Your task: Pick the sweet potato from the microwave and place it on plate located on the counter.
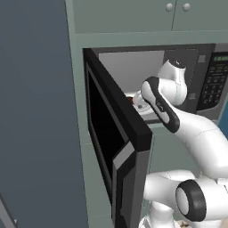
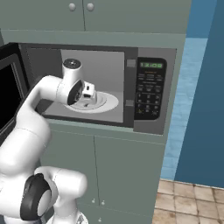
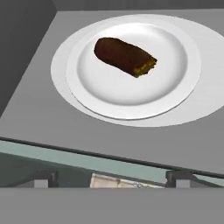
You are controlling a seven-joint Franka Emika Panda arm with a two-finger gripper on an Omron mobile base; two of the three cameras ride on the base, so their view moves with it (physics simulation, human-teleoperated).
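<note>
The sweet potato [image 3: 124,56], a dark brown oblong lump, lies on the white round dish [image 3: 131,98] on the grey floor of the microwave [image 2: 127,65]. My gripper [image 3: 110,181] is open, with its two dark fingertips [image 3: 41,179] wide apart at the cavity's front lip, short of the dish and touching nothing. From the right base view the hand [image 2: 89,93] sits just inside the opening, above the dish [image 2: 108,103]. A small reddish bit of the sweet potato [image 1: 130,99] peeks past the arm. The plate and the counter are out of view.
The microwave door [image 1: 111,133] is swung wide open to the left, close beside my arm. The black keypad [image 2: 148,89] with its green display sits right of the cavity. Grey-green cabinets lie above and below, and a blue wall [image 2: 205,87] at right.
</note>
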